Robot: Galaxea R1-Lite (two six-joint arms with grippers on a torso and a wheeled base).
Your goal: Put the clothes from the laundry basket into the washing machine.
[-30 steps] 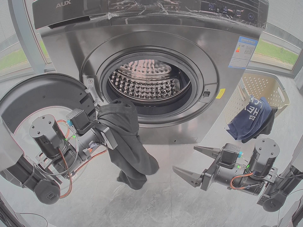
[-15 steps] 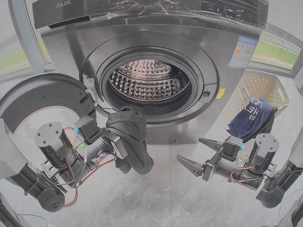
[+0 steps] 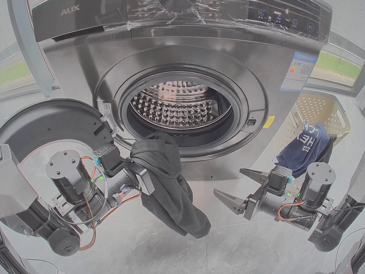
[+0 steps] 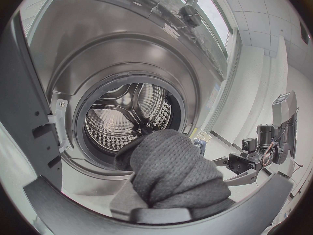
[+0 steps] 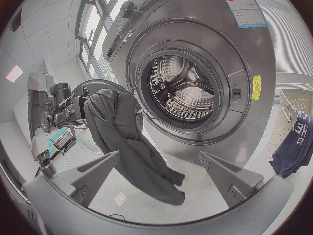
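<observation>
Near basket (image 3: pixel 336 113) with navy shirt (image 3: pixel 304 149), right fingers (image 3: pixel 228 203) gape; left fingers (image 4: pixel 159 215) clench black garment (image 3: pixel 167 183).

The washer (image 3: pixel 182 54) stands ahead, its door (image 3: pixel 49 126) swung open to the left and the drum (image 3: pixel 178 107) behind the opening. A garment (image 3: pixel 171 195) hangs from the left hand (image 3: pixel 154 168), just before the opening's lower left edge. The right hand (image 3: pixel 227 180) sits low before the washer's right side, near the basket (image 3: pixel 327 113) beside the washer, with a shirt (image 3: pixel 304 149) draped over the basket's front rim.
</observation>
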